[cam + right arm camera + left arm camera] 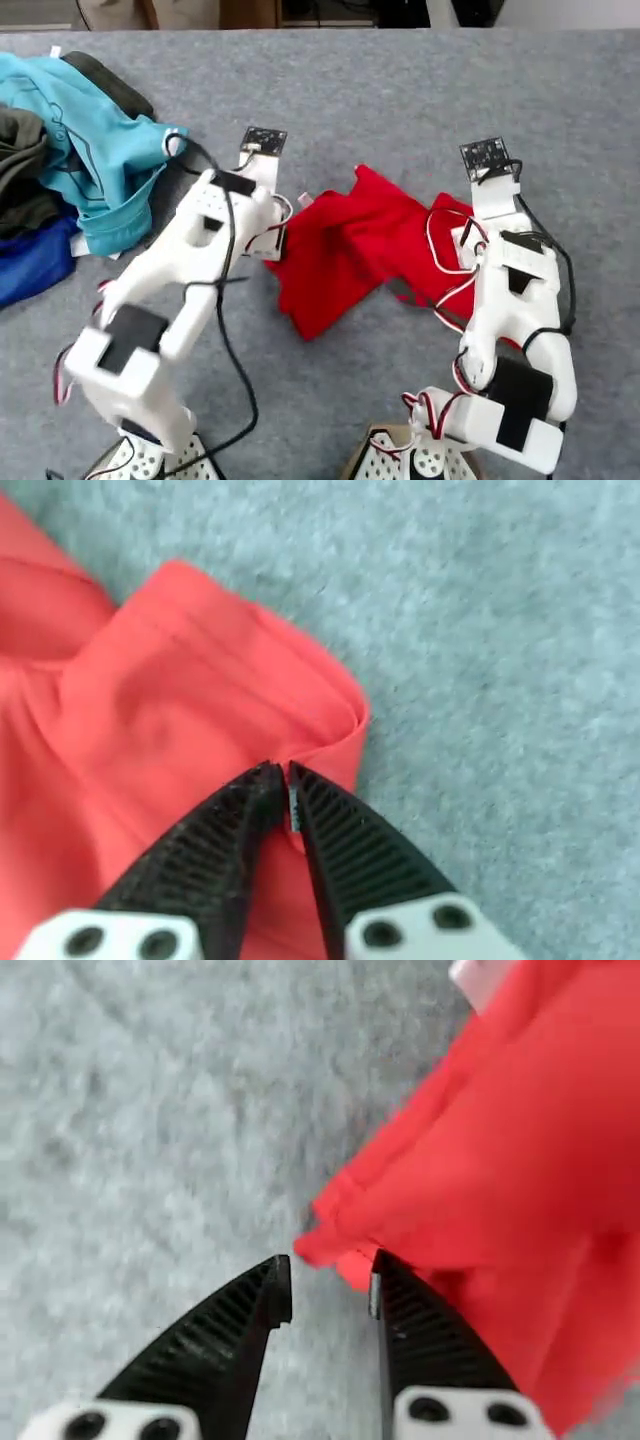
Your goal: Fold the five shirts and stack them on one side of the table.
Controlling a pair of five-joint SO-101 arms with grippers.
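Shirt pile, far left: we see a teal shirt (pixel 95 150), a dark grey shirt (pixel 20 170) and a blue shirt (pixel 30 260) heaped loosely at the left edge of the grey table (pixel 400 90).
Left gripper (pixel 330 1295): we find it low over the table at the red shirt's left edge, its jaws parted by a narrow gap and gripping nothing. A corner of the cloth lies just ahead of the tips, and one finger (pixel 420 1340) touches the red fabric.
Red shirt (pixel 350 250): we see it crumpled and unfolded in the middle of the table, between the two arms, well apart from the pile.
Right gripper (pixel 288 780): we find it at the shirt's right edge, its jaws almost together and pinching a raised fold of the red cloth (pixel 180 700).
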